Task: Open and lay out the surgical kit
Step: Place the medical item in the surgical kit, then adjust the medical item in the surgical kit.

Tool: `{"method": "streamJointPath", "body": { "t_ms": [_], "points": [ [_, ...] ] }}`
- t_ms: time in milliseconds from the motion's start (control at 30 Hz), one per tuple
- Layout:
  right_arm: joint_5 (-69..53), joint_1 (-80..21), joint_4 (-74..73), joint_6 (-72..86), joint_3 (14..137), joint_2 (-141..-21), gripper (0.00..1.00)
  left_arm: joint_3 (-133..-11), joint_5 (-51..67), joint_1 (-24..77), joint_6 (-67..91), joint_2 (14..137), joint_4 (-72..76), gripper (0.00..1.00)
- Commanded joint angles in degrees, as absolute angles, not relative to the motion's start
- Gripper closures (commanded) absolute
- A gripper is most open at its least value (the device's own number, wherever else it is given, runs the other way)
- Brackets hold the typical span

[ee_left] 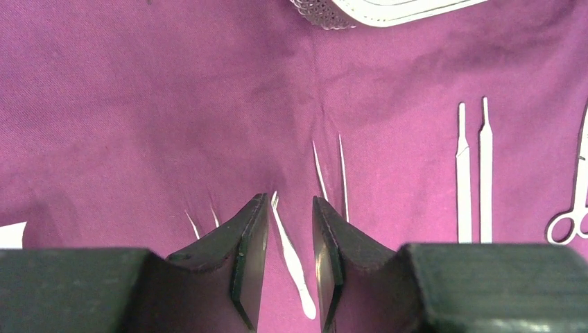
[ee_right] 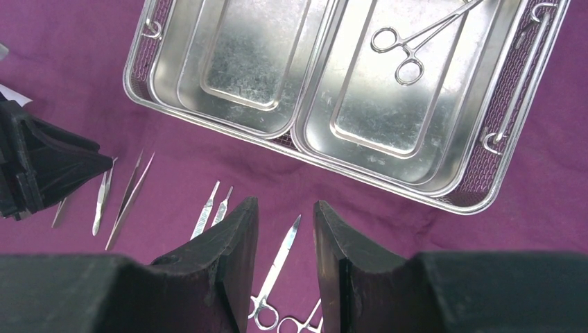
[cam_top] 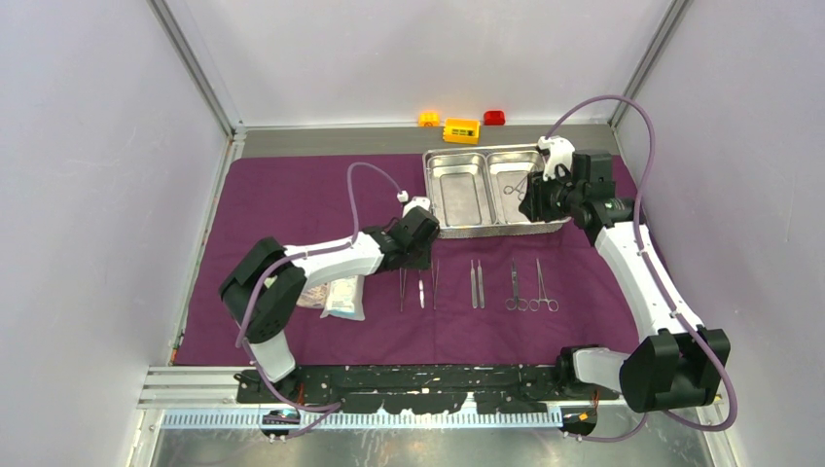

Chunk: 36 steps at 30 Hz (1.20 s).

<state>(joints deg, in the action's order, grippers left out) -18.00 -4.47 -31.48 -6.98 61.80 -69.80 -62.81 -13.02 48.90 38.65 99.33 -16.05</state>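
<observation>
Your left gripper (ee_left: 289, 200) has its jaws apart, astride a slim white-handled instrument (ee_left: 292, 260) that lies flat on the purple cloth (ee_left: 139, 104). Neither pad appears to press it, so nothing is clamped. The instrument sits in line with the pointed tweezers (ee_left: 331, 170) just beside it and the two flat steel handles (ee_left: 472, 180) farther right. That reads as a row laid side by side, tips toward the tray.

Your right gripper (ee_right: 284, 202) also has its jaws apart and empty. It hovers above the cloth at the near edge of the steel tray (ee_right: 513, 76). One ring-handled clamp (ee_right: 409, 45) lies in the tray's right compartment; the left compartment holds nothing. You will likely want that clamp next. It lies flat on the steel floor near the middle of the compartment.

At the right end of the row lie the scissors (cam_top: 513, 288) and a second clamp (cam_top: 542, 288). The sealed packets (cam_top: 342, 297) sit near the left arm (cam_top: 331, 261), partly under it. The toy bricks (cam_top: 461, 128) stand beyond the cloth, well apart from the work.
</observation>
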Motion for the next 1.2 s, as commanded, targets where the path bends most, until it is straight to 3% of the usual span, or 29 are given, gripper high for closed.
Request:
{"method": "streamJointPath", "body": {
  "t_ms": [0,1167],
  "points": [
    [-18.72,-4.26,-29.61,-7.47,62.23,-69.69,0.6,-64.22,-15.18,48.43,37.97,100.15,-13.76,0.68],
    [-19.25,-4.3,-29.63,-7.82,61.79,-69.87,0.6,-63.53,-14.86,47.81,38.14,102.99,-12.73,0.81]
  ]
}}
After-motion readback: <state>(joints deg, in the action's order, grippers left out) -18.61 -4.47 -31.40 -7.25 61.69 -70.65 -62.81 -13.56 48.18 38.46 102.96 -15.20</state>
